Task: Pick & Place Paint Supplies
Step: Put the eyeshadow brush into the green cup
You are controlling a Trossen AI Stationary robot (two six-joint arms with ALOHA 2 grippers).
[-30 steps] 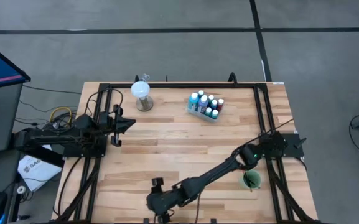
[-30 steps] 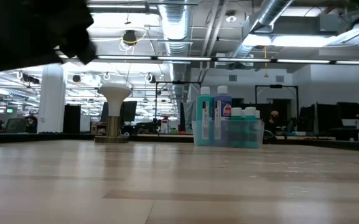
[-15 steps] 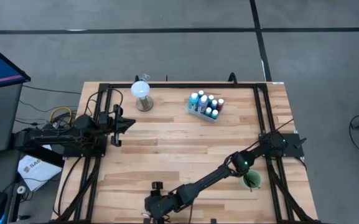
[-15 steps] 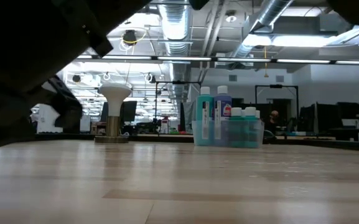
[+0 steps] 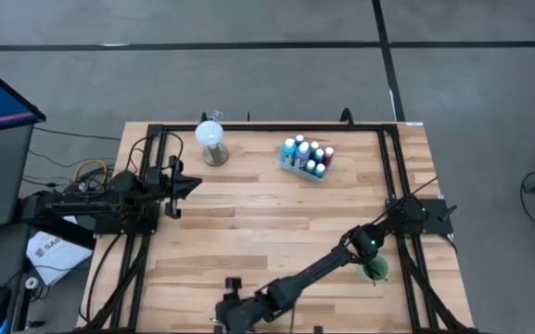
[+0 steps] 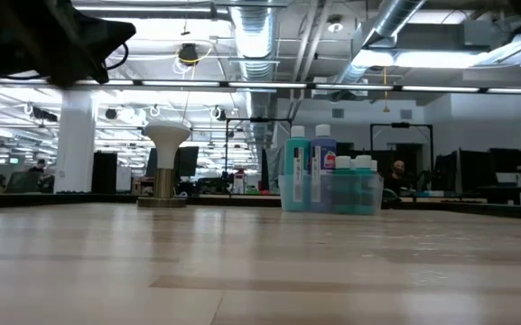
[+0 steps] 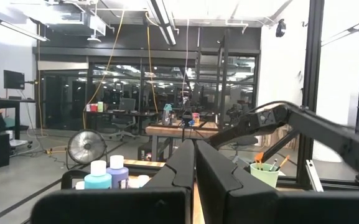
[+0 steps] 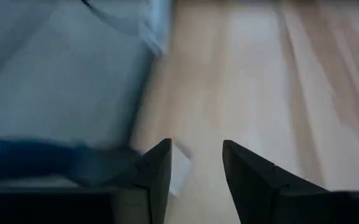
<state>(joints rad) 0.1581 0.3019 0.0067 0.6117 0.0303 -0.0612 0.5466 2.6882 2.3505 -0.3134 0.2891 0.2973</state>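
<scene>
Left gripper (image 5: 196,185): mine, parked over the table's left side, above the wood; my two fingers (image 7: 185,163) pressed together, nothing between them.
White globe (image 5: 210,134): on its round base near the far edge, left of the bottles.
Paint bottles (image 5: 307,157): white-capped, packed together in a clear tray (image 6: 350,193) at the far middle of the table (image 5: 267,213).
Right gripper (image 5: 233,313): mine, reached out to the near edge; fingers (image 8: 247,171) spread apart over bare wood, gripping nothing.
Green cup (image 5: 375,269): near right, beside my right arm, brushes (image 7: 271,164) standing in it.
</scene>
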